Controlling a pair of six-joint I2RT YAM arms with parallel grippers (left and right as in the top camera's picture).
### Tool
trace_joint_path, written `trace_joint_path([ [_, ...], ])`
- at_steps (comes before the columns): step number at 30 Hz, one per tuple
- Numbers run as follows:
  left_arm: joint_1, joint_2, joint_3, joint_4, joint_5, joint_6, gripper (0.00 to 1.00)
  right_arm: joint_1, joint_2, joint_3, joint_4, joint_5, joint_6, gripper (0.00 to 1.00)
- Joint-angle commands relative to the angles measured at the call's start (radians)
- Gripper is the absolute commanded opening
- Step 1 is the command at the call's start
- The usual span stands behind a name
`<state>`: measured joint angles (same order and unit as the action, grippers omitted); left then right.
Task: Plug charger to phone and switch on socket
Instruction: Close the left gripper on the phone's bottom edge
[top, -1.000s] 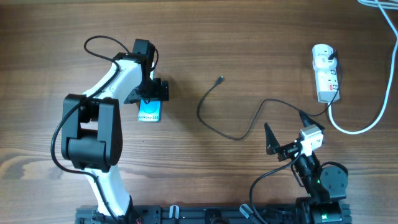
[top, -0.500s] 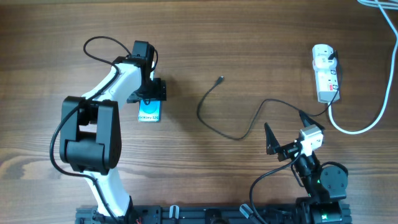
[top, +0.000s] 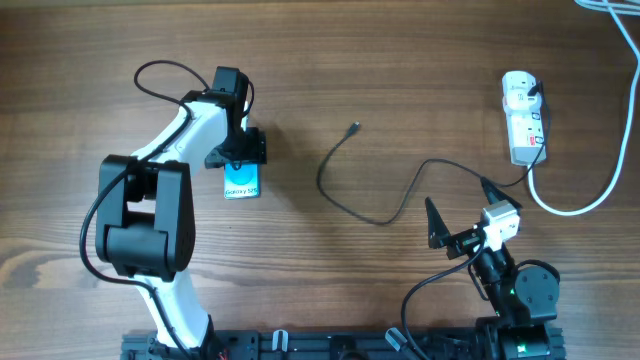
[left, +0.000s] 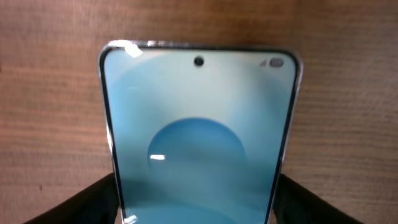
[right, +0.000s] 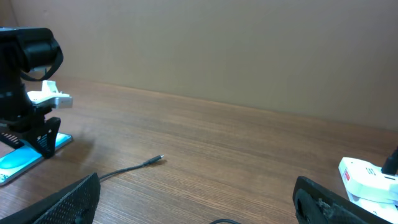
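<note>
Fingers of the left gripper press against both long edges of the phone, holding it screen up on the table. The right gripper hovers with its fingers spread wide, holding nothing. The socket lies well beyond the right fingers, its thick white cord looping beside it. The charger curls between the two grippers. Its small plug lies free ahead of the right fingers, well apart from the phone.
</note>
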<state>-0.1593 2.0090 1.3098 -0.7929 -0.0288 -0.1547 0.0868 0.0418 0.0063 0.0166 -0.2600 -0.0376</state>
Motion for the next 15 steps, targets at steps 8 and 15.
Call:
trace_joint_path([
  [8,-0.002,0.043,-0.047,-0.055,0.032,-0.037,0.83,0.006,-0.005,-0.001,0.005,0.01,0.014,1.0],
  [15,-0.003,0.043,-0.047,-0.012,0.032,-0.033,0.87,0.006,-0.005,-0.001,0.005,0.01,0.014,1.0],
])
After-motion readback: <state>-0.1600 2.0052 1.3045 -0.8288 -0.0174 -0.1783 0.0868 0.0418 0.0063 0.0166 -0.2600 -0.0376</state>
